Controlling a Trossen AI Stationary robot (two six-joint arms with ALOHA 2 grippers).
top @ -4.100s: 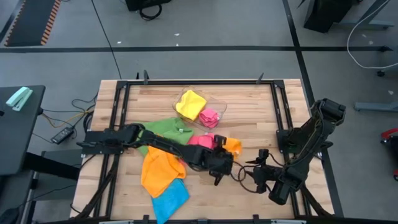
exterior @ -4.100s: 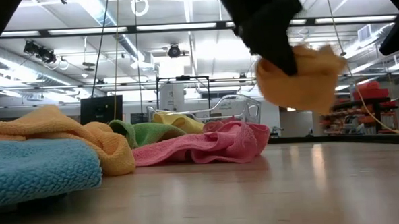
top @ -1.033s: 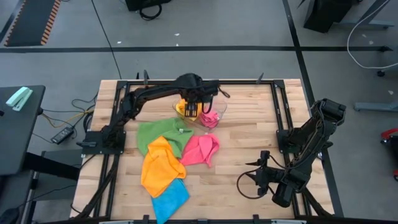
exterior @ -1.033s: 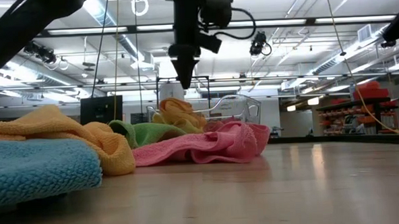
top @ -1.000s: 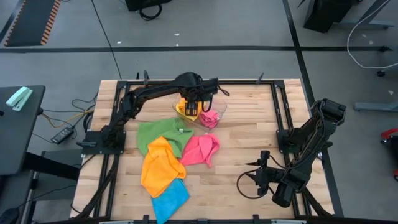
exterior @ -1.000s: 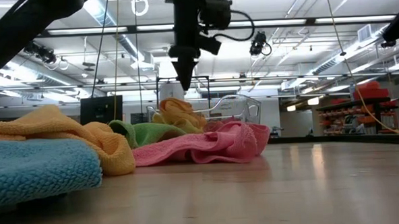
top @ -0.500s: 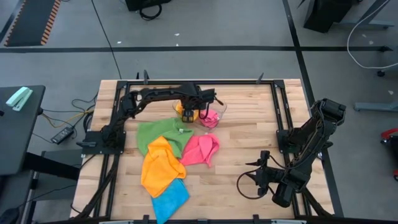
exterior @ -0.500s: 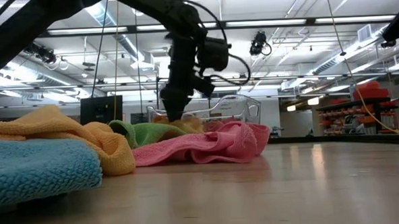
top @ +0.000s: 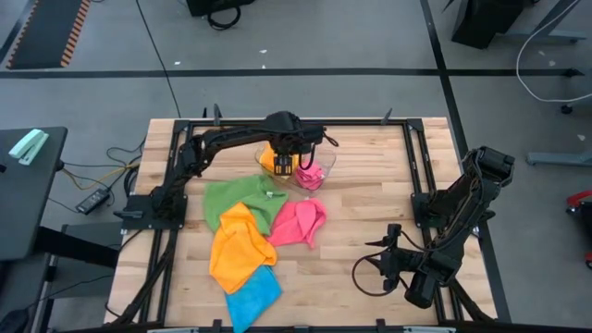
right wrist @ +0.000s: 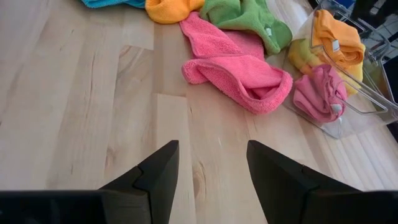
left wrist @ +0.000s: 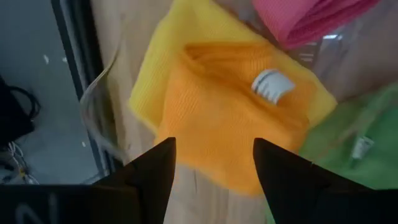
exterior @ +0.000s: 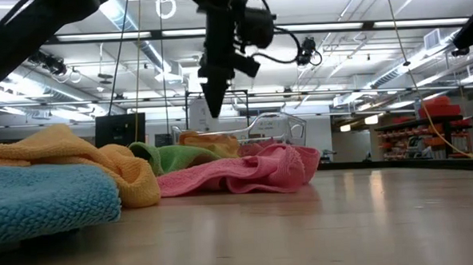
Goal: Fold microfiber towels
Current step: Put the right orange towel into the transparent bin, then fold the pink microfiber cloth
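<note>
Yellow towel (left wrist: 149,81) mostly hidden under orange towel (left wrist: 236,124).

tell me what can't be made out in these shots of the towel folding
- Yellow towel: left wrist view, mostly covered by the folded orange towel lying on it.
- Clear tray: high view, its contents partly hidden under the left gripper.
- Blue towel: high view, one corner cut off by the picture's bottom edge.
- Right gripper: right wrist view, fingers cut off by the picture's edge.

Overhead, table-level and two wrist cameras all see the clear tray (top: 319,159).
</note>
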